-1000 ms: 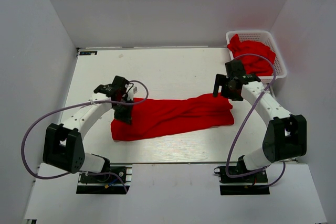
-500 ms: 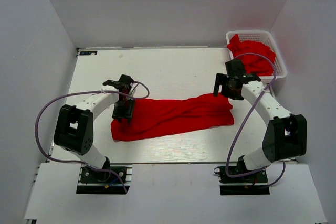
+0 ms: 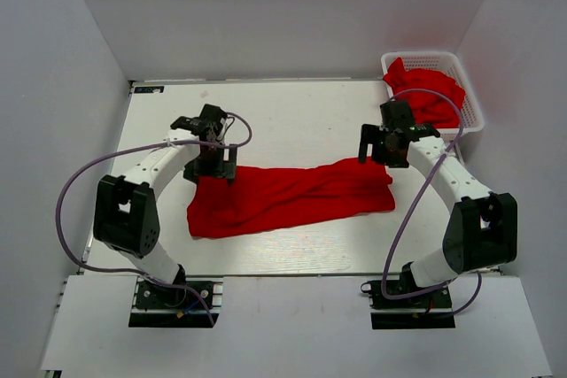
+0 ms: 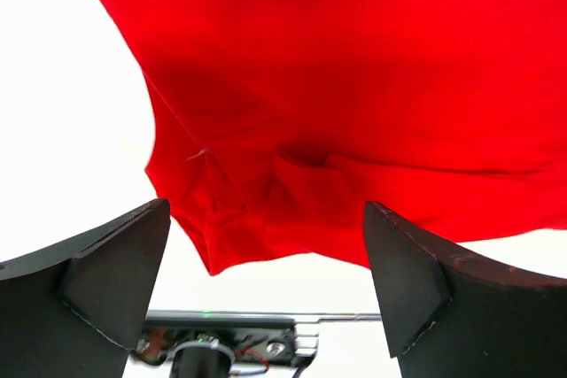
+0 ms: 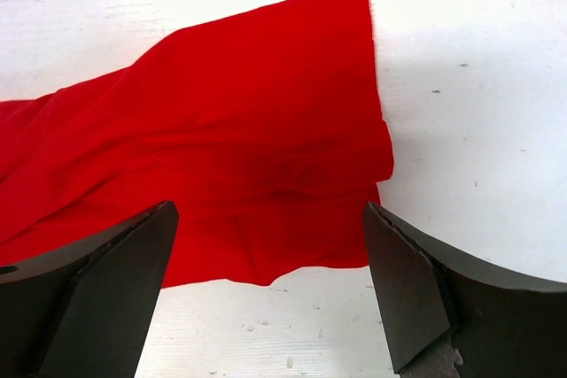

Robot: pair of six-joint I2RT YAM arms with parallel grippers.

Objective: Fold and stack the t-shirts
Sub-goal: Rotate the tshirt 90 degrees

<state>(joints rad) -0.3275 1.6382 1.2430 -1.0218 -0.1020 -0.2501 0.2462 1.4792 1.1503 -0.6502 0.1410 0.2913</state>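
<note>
The t-shirt [image 3: 292,196] lies on the white worktop [image 3: 292,117] as a long, rumpled red band. It runs from left to right between the two arms, with its left end nearer the arm bases than its right end. The left tool [image 3: 211,165] stands over the far left corner of the cloth with its fingers spread wide. In the left wrist view the two dark fingers [image 4: 106,263] sit on either side of a creased red edge, and nothing is pinched between them. The right tool [image 3: 374,150] hangs at the far corner of the band's right end. Its fingers are also spread wide and hold nothing. The right wrist view shows the cloth's right-hand edge, with bare worktop beside and below it. At the far right corner of the worktop a white lattice basket [image 3: 476,112] holds more red t-shirts [image 3: 430,95], heaped loosely.
</note>
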